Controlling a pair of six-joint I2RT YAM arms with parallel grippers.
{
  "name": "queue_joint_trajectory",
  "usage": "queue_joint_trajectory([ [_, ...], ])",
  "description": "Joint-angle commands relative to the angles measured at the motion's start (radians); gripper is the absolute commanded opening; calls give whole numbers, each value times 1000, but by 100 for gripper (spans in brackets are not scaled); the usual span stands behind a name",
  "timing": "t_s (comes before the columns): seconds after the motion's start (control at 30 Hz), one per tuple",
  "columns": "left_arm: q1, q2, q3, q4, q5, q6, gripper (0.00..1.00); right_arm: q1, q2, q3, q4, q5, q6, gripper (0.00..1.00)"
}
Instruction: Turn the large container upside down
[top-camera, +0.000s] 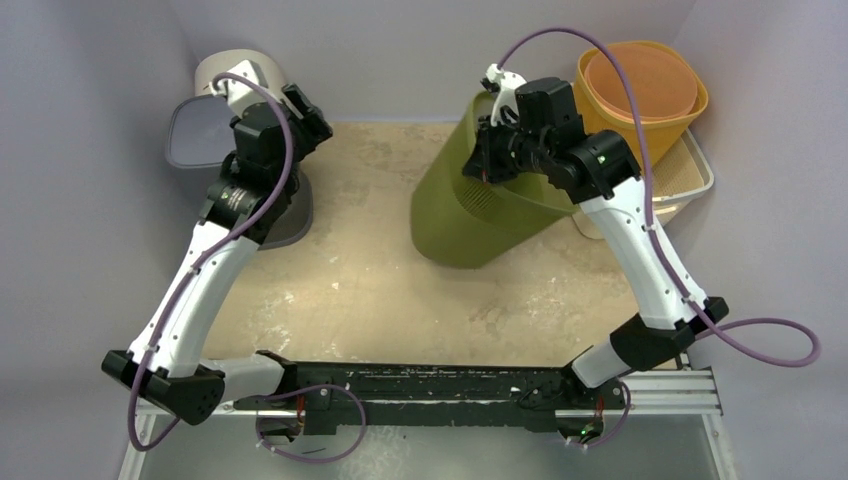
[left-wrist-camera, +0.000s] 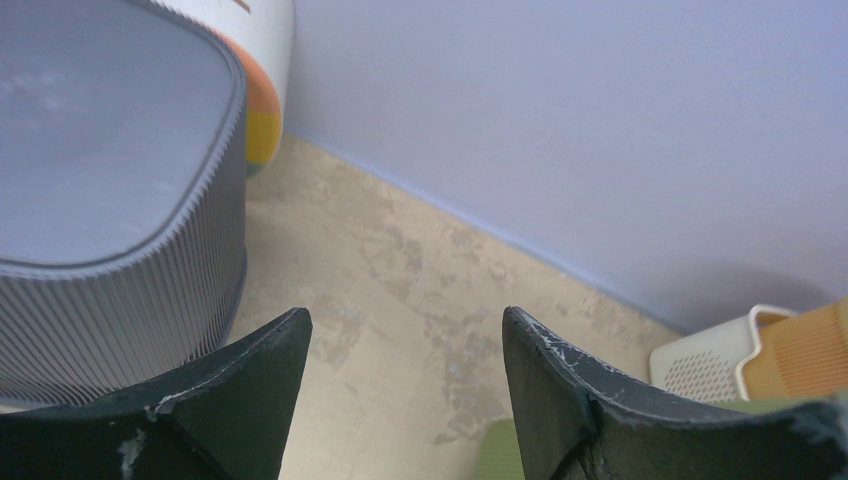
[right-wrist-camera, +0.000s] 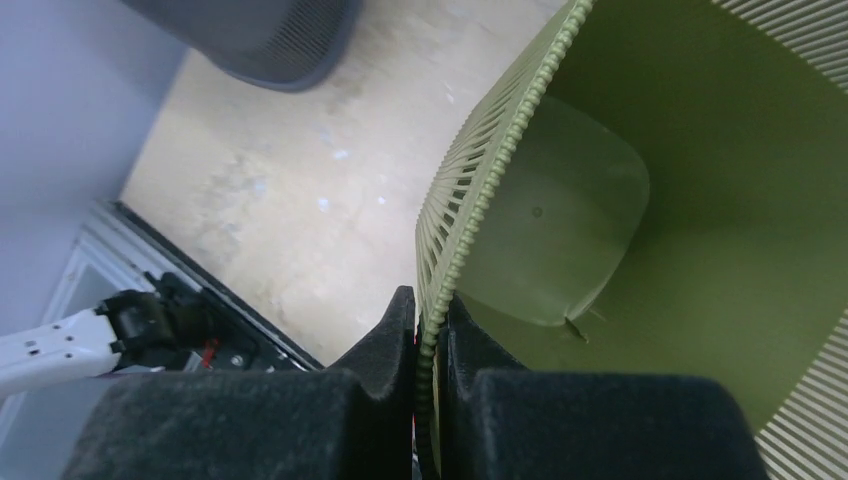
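The large container is an olive green ribbed bin (top-camera: 470, 205), standing on its base with its open mouth up. My right gripper (top-camera: 497, 150) is shut on its rim. In the right wrist view the rim (right-wrist-camera: 455, 235) runs between the two black fingers of my right gripper (right-wrist-camera: 428, 305), and the bin's hollow inside (right-wrist-camera: 700, 230) fills the right. My left gripper (top-camera: 312, 118) is open and empty at the back left; in the left wrist view it (left-wrist-camera: 405, 320) hangs over bare table.
An upside-down grey ribbed bin (top-camera: 200, 135) stands at the back left by my left arm and also shows in the left wrist view (left-wrist-camera: 110, 200). A white pot (top-camera: 235, 70) stands behind it. Orange bins (top-camera: 645, 90) sit nested in a white perforated tray (top-camera: 690, 180) at the back right.
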Motion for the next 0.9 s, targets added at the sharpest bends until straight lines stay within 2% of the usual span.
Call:
queue_joint_trajectory([
  [0.0,1,-77,77,16,-72,42,68,2,32,53,272,-189,-68,0],
  [0.1,2,-108,76,36,-97,51,68,-9,53,-21,520,-213,-38,0],
  [0.2,2,-124,78,36,-111,58,68,-47,91,-81,778,-246,75,0],
  [0.43,1,-159,105,18,-148,81,68,-141,140,-364,1503,-325,571,0],
  [0.67,2,-166,108,12,-163,96,69,-165,216,-576,2001,-279,897,0],
  [0.87,1,-133,144,3,-153,115,69,-182,374,-606,2338,-288,1207,0],
])
